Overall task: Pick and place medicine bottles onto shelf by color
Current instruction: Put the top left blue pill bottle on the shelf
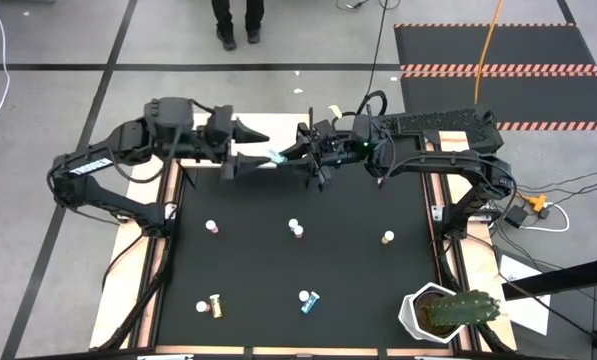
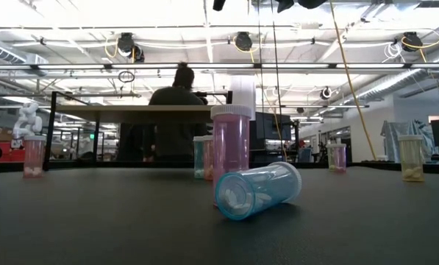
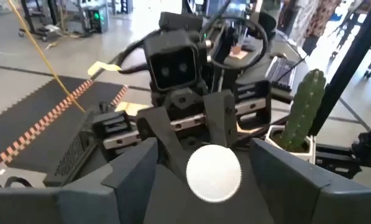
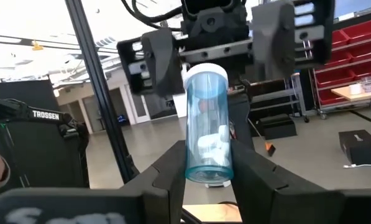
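Observation:
My right gripper (image 1: 296, 153) is shut on a blue medicine bottle (image 4: 205, 118) with a white cap, held high over the table's far middle. My left gripper (image 1: 246, 160) faces it from the table's left. It is open, with one finger on either side of the bottle's white cap (image 3: 213, 173) and not touching it. The pale-wood shelf (image 1: 263, 124) lies below them at the far edge and also shows in the low view (image 2: 131, 112). Several other bottles stand or lie on the black mat, among them a blue one (image 1: 309, 300) on its side. My right gripper pinches the blue bottle's body near its bottom end (image 4: 205, 165) between its two fingers. The fingers come level from the table's right and lie along the bottle. The bottle sticks out past the fingertips with its cap end toward the left gripper, lifted clear.
Pink bottles (image 1: 212, 228) (image 1: 296, 229) and a yellow one (image 1: 387, 237) stand mid-mat; a yellow one (image 1: 210, 305) lies at the near left. A white pot with a cactus (image 1: 448, 312) stands at the near right. A person stands beyond the far edge (image 2: 176, 110).

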{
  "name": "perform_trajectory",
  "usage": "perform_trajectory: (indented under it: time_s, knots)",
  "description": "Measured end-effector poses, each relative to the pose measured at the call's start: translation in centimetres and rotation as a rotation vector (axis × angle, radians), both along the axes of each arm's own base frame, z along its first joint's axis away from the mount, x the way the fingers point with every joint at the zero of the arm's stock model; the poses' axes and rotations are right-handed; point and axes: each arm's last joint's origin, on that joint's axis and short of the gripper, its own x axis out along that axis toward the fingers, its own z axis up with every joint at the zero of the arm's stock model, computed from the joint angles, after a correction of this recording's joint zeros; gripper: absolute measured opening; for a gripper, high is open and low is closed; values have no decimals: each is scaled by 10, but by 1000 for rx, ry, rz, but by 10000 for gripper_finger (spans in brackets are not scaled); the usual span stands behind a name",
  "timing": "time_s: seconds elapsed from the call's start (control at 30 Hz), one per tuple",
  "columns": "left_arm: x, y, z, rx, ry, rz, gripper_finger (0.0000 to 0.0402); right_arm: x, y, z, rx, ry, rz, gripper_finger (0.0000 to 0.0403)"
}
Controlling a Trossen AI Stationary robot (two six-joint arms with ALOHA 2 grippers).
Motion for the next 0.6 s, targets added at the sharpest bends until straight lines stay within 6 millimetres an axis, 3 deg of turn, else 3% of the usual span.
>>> perform_trajectory:
  time_s: [0.27,0.6]
  knots:
    - [-14,-1,6,-3,-20,8,209,-2,-5,3,18,-23,-10,102]
    - [3,2,-2,13,15,10,233,-2,-7,2,29,-17,-14,102]
